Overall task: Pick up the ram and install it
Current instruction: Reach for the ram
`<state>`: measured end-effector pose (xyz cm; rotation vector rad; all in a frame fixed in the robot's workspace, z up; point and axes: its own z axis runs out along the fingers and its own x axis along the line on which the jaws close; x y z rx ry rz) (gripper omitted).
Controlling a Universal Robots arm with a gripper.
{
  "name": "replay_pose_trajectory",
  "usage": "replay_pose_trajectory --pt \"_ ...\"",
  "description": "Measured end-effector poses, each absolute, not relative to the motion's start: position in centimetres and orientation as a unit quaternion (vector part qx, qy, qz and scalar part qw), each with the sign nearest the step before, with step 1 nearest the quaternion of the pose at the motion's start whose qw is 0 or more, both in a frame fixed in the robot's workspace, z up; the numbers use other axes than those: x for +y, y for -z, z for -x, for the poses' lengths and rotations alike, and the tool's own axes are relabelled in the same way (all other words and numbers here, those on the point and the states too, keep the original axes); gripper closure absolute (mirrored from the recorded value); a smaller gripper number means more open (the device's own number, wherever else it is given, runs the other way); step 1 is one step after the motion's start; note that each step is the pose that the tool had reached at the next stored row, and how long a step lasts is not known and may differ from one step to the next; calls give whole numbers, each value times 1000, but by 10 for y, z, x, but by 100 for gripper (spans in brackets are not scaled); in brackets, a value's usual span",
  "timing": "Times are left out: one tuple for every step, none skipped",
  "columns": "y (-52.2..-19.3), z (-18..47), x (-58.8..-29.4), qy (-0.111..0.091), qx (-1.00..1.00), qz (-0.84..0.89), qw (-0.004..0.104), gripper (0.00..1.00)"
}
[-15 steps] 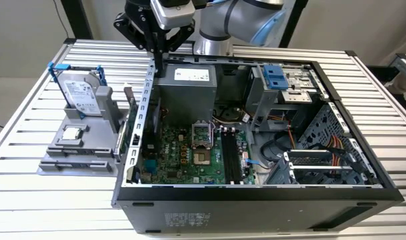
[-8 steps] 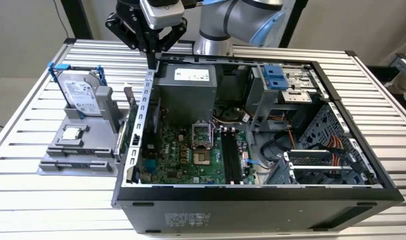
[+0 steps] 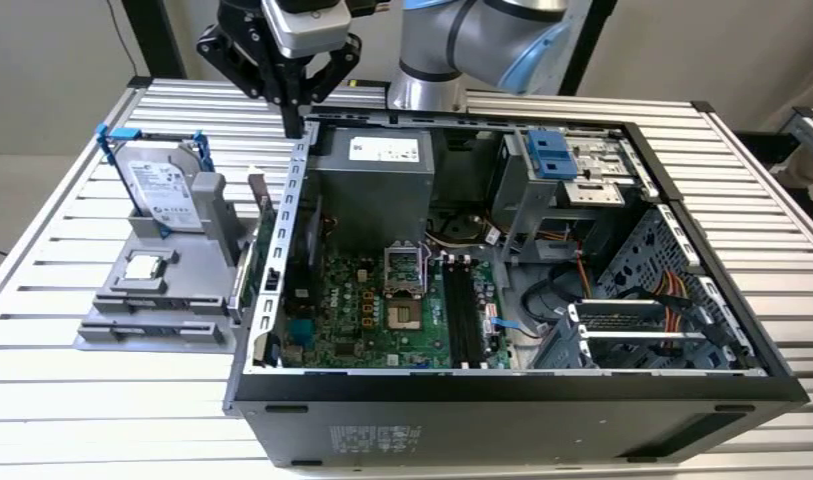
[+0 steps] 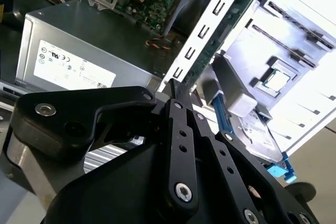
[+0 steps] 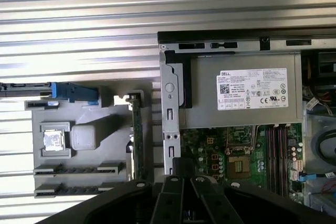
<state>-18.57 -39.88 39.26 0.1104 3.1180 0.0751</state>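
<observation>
One slatted desk (image 3: pixel 99 420) carries an open case (image 3: pixel 513 415), its lid off, likely so the empty black slots (image 3: pixel 460 310) can be reached from above. Just beside it, a grey rack (image 3: pixel 146 325) stands the ram (image 5: pixel 137 135) on edge, leaving its top edge free for pinching. The gripper (image 3: pixel 295 125) hovers above the case's rear corner, closed together and empty.

I've an upright green card between the ram (image 5: pixel 136 135) and the case wall (image 5: pixel 169 114); the hard drive (image 3: pixel 159 190) stands at the rack's far end, and it's open straight above both
</observation>
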Motion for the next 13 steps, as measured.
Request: replay_pose_trajectory --pt "-393 187 -399 -24 999 -35 10 100" --pt "-393 188 -399 -24 999 -35 10 100" --pt "-393 190 -399 -24 999 -35 10 100" --pt "-393 192 -399 -24 999 -35 10 100" --pt "-393 193 -399 -24 999 -35 10 100" --pt "-393 194 -399 -24 999 -35 10 100" --pt "-393 196 -399 -24 999 -35 10 100" --pt "-393 197 -399 -24 999 -35 10 100" --pt "-393 199 -399 -24 999 -35 10 100" --pt "-393 200 -399 -24 999 -35 10 100" --pt "-393 202 -399 -24 999 -35 10 100" --pt "-393 203 -399 -24 999 -35 10 100" --pt "-393 205 -399 -24 999 -35 10 100"
